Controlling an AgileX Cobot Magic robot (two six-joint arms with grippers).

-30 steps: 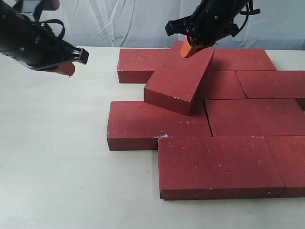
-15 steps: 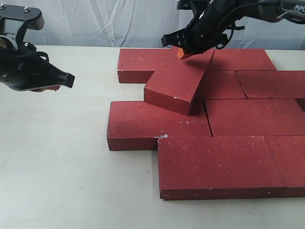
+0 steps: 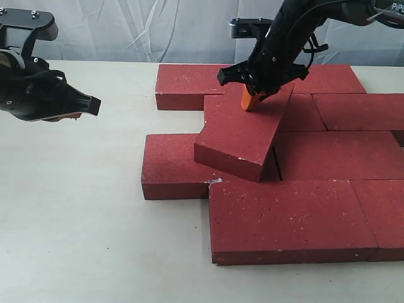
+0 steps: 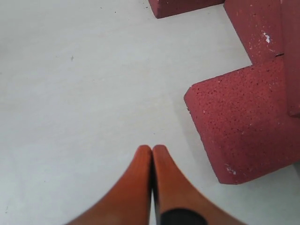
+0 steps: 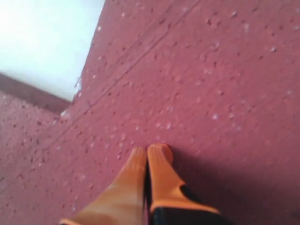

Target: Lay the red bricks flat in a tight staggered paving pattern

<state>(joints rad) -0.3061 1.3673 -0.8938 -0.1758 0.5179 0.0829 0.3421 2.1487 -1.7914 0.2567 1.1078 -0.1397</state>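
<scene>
Several red bricks (image 3: 287, 218) lie flat in staggered rows on the white table (image 3: 82, 208). One red brick (image 3: 243, 129) lies askew and tilted on top of the others, its near corner raised over the front-left brick (image 3: 177, 165). My right gripper (image 3: 251, 99) is shut, its orange tips pressed on the far part of that tilted brick's top face (image 5: 201, 84); the right wrist view shows the shut gripper (image 5: 151, 151) touching the grainy surface. My left gripper (image 3: 71, 116) is shut and empty above bare table, left of the bricks. In the left wrist view the left gripper (image 4: 152, 150) hangs near a brick corner (image 4: 243, 122).
A pale crumpled backdrop (image 3: 158, 28) runs behind the table. Bare tabletop stretches to the left and front of the bricks. The brick rows run off the exterior view's right edge (image 3: 391, 113).
The right gripper came down onto the tilted brick, which slid toward the front and turned a little. The left arm drew back to the left a second ago and has held still since.
</scene>
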